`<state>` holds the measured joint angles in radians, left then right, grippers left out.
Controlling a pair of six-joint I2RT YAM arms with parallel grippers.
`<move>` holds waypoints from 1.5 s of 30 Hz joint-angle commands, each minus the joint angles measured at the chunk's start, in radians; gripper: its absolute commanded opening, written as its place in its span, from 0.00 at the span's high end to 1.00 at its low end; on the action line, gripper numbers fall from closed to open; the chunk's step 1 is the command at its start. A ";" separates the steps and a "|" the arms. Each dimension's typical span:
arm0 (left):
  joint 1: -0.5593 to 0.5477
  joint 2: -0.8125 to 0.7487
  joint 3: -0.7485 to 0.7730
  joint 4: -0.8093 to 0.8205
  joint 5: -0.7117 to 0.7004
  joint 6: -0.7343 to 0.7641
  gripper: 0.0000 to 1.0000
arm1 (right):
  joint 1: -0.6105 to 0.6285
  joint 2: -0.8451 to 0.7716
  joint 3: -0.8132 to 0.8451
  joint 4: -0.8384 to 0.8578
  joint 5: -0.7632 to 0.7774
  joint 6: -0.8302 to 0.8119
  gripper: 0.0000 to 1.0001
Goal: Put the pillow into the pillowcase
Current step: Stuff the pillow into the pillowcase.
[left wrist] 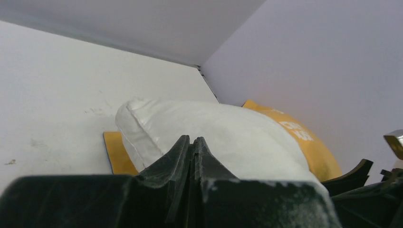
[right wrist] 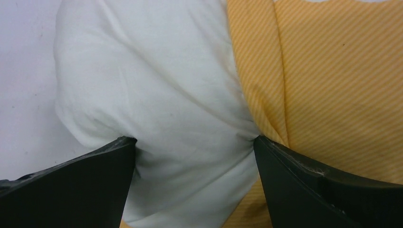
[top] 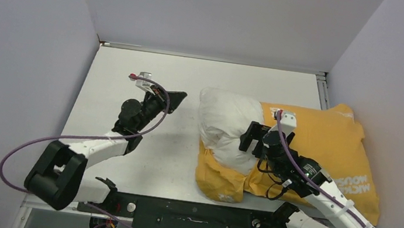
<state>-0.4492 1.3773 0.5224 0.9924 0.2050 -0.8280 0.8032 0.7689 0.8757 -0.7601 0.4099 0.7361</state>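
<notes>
The pillow lies right of centre on the table. Most of it is inside the pillowcase, whose orange face is turned up. Only its left end bulges out of the case's mouth, and a fold of the case is bunched under its near side.

The step in hand is judged to be the seating of that last end. It is best done by drawing the mouth's edge leftward over the bulge while the pillow is pressed rightward. The hem should be pinched, not the stuffing, and the bunched near fold should be smoothed first so the fabric can slide. A snag at the pillow's far-left corner is the likely risk.

The right gripper is spread wide over the pillow at the case's edge. Both fingertips are dented into the white fabric, one of them just beside the orange hem, and nothing is clamped. The left gripper is held above the table, well left of the pillow, its fingers closed together on nothing.
</notes>
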 commanded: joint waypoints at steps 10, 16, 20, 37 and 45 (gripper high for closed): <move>0.025 -0.509 -0.027 -0.635 -0.197 0.288 0.74 | -0.126 0.623 0.162 0.508 -0.514 -0.407 0.81; 0.041 -0.545 0.016 -0.843 -0.270 0.362 0.28 | 0.099 0.845 0.360 0.491 -0.642 -0.549 0.95; 0.073 -0.521 0.045 -0.903 -0.252 0.367 0.17 | 0.206 0.814 0.341 0.472 -0.638 -0.611 0.95; 0.038 -0.339 0.021 -0.851 -0.007 0.178 0.21 | 0.037 0.108 -0.032 0.098 -0.302 -0.081 0.00; -0.279 -0.318 0.012 -0.714 -0.123 0.077 0.22 | -0.512 0.266 -0.126 0.321 -0.651 -0.271 0.00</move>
<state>-0.5838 1.0355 0.5476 0.2043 0.0460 -0.6788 0.5323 0.9241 0.7517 -0.5453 -0.0864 0.5560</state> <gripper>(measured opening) 0.780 0.999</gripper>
